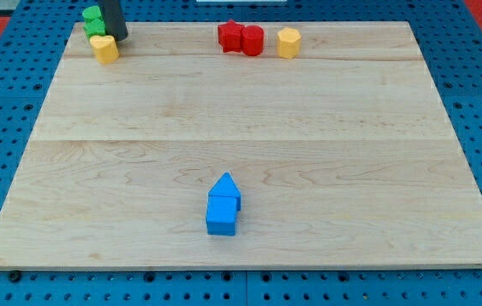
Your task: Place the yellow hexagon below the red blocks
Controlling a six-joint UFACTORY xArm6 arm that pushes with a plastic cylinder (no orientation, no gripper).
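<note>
The yellow hexagon (288, 42) stands near the view's top, to the right of two red blocks (241, 37), with a clear gap between. The red blocks sit side by side: a star-like one on the left (230, 35) and a rounder one on the right (252, 40). My tip (120, 36) is at the view's top left, far left of the hexagon. It stands right beside a yellow heart-shaped block (104, 48) and a green block (93, 19).
Two blue blocks lie at the lower middle of the board: a pointed one (225, 189) above a cube (221, 216). The wooden board (249, 153) lies on a blue pegboard surface (2, 93).
</note>
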